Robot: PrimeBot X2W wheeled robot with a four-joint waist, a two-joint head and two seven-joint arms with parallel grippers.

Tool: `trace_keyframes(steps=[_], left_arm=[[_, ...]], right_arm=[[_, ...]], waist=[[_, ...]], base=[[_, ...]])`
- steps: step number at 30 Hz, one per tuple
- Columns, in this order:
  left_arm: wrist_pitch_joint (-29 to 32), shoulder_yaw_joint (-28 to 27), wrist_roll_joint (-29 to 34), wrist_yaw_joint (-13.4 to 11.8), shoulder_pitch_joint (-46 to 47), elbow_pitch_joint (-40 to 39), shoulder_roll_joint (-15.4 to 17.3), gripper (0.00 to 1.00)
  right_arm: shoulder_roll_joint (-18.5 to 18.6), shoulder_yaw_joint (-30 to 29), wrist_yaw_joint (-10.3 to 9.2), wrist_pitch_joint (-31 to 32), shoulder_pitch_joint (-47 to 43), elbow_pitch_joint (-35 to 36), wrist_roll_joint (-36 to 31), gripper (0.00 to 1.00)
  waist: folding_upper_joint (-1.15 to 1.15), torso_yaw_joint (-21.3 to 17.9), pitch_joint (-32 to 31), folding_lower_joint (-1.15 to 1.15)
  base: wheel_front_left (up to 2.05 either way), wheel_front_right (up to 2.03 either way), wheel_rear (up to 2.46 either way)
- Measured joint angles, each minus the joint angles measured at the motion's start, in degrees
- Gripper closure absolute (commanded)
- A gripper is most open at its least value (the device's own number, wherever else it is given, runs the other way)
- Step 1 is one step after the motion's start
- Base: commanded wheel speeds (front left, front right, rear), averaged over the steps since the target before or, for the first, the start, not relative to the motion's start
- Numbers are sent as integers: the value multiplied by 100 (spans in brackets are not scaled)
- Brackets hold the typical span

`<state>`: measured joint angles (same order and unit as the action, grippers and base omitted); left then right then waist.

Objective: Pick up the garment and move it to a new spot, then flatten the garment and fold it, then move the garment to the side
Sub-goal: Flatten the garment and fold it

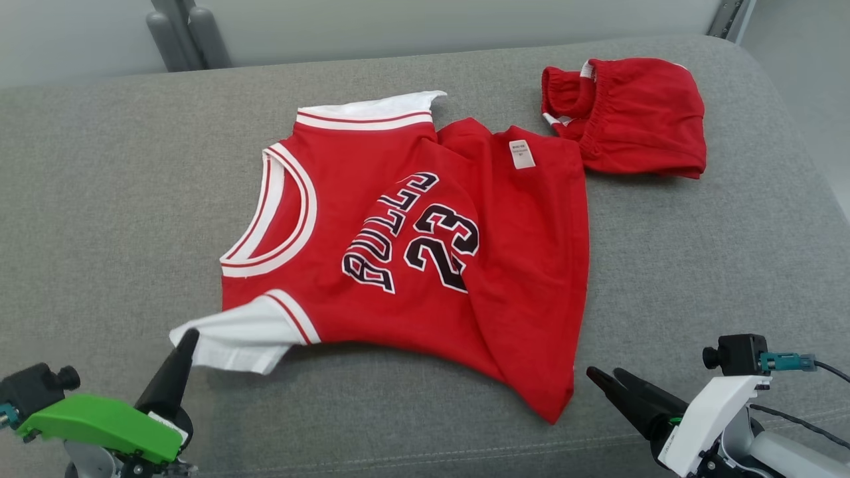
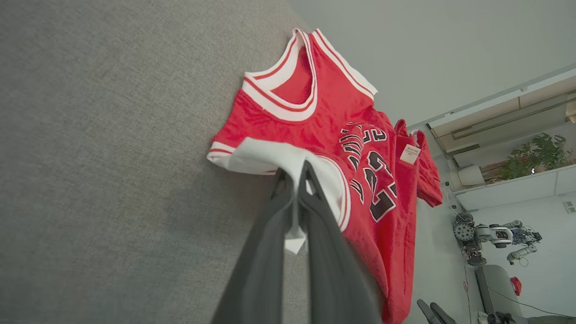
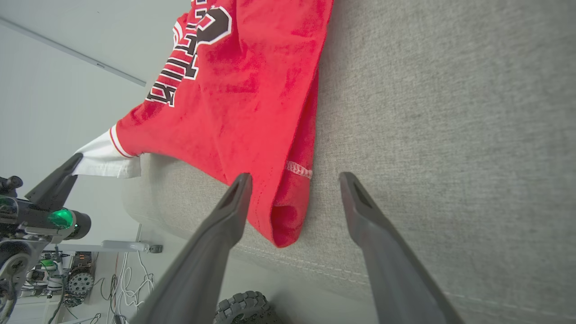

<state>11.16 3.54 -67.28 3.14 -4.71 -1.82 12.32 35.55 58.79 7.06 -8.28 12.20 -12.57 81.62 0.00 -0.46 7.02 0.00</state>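
**Two pincers at one red jersey, the left clamped on its white sleeve**

Head view: the jersey (image 1: 425,252) lies spread on a grey cushion (image 1: 99,199). Its white-trimmed neck opening faces that view's left and the black "BULLS 23" lettering sits near the middle. The far right part is folded over, showing a small white label (image 1: 522,154). A bunched pair of red shorts (image 1: 631,119) sits at the upper right, just beside the jersey's far corner. The left pincer (image 1: 188,338) rises from the lower left, jaws together, with its tip at the corner of the white sleeve (image 1: 232,338). That sleeve is lifted a little off the cushion. The right pincer (image 1: 607,380) comes in from the lower right, near the jersey's lowest corner and apart from it.

Left wrist view: the two dark fingers (image 2: 265,252) are pressed together with white sleeve cloth pinched between them. A small flap of it hangs out below the grip. Beyond the tips the jersey runs away across the cushion.

Right wrist view: the jaws stand wide apart and hold nothing. The jersey's stitched lower corner lies on the cushion between them, closer to the finger on that view's left. Whether that finger touches the cloth cannot be told. The left pincer shows at the left edge, with the white sleeve at its tip.
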Motion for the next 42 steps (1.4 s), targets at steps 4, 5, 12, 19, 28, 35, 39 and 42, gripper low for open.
trace_keyframes(steps=[4,5,12,19,28,35,39,42], left_arm=[[-10,68,49,63,117,-258,26,100],[-3,113,65,76,116,-258,32,100],[81,242,101,81,82,-266,85,100],[147,363,104,80,82,-299,78,100],[147,366,114,31,80,-368,56,100],[148,368,114,27,79,-393,33,100],[148,368,114,5,74,-397,14,100],[148,365,114,-15,61,-402,3,100]], right_arm=[[-24,59,0,0,8,-18,-10,0],[-47,71,0,0,18,-15,-15,0],[-275,338,0,223,211,66,-148,0],[-272,647,0,533,235,68,-166,42],[-244,821,0,641,393,36,-454,54],[-335,985,0,787,461,-75,-483,96],[-347,990,0,791,519,-132,-498,100],[-371,917,0,723,537,-66,-463,100]], waist=[[0,35,-35,0],[0,40,-42,0],[0,-18,-57,0],[0,-11,-33,0],[0,32,1,0],[0,81,9,0],[0,115,3,0],[0,136,-4,0]], base=[[0,0,0],[0,0,0],[0,0,0],[0,0,0],[0,0,0],[0,0,0],[0,0,0],[0,0,0]])
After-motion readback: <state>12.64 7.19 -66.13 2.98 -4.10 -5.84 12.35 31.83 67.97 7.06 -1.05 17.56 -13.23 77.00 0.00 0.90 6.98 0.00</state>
